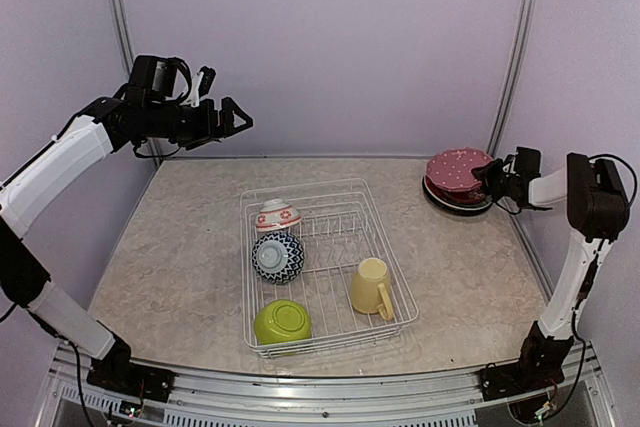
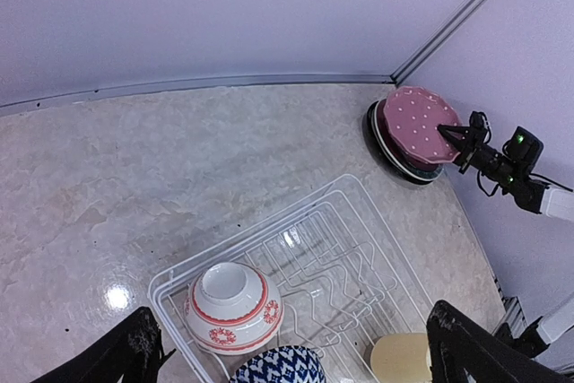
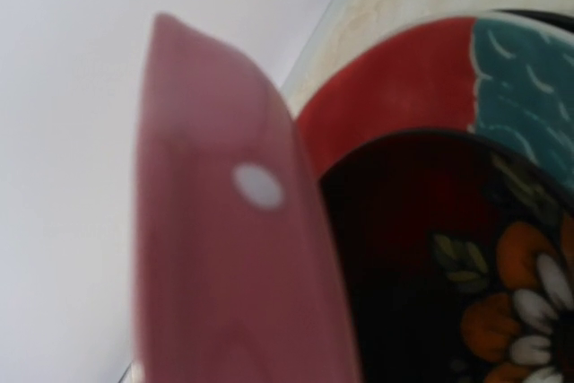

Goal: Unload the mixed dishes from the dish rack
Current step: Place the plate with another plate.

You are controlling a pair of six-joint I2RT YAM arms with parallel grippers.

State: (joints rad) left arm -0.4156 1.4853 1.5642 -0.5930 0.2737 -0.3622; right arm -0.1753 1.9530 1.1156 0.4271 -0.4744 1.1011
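Top external: the plates are out of the rack [image 1: 340, 195]. The right hand [image 1: 489, 176] is clamped on the rim of the pink plate [image 1: 456, 169]. The plate is tilted, with its far edge on the stack [image 1: 452, 204] just below the hand, on the table [image 1: 180, 247]. Right wrist shows a red plate [image 3: 395, 78] and a dark floral plate [image 3: 421, 248] under it. The left hand [image 1: 240, 118] is raised, with fingers spread and empty. The rack lies below and ahead of it. Left inside are the red-white bowl [image 1: 278, 216], blue bowl [image 1: 278, 256], green bowl [image 1: 282, 321] and mug [image 1: 371, 286]. About halfway, I judge; the pink plate is not yet released.
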